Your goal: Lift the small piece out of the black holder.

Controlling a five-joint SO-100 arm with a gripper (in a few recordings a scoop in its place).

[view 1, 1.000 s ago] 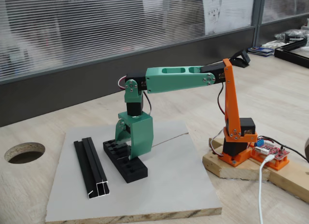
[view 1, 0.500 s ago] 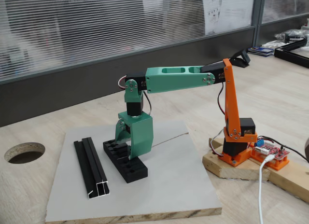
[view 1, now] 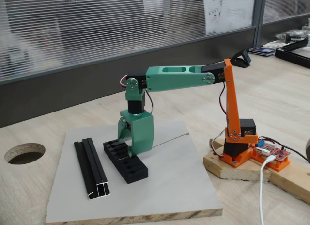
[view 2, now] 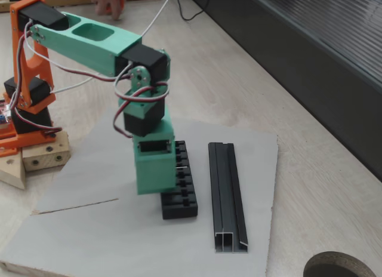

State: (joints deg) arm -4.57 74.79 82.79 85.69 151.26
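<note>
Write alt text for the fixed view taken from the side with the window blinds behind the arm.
A green and orange robot arm reaches down so its green pincer sits over the slotted black holder on a grey board. A longer black grooved rail lies beside the holder, on its left in this view. Whether the pincer holds the small piece cannot be told.

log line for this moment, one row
pincer: down over black holder, state unclear | small piece: not discernible | black rail: beside holder, untouched | grey board: holds both | step: lift not confirmed

no readable text, labels or numbers
</note>
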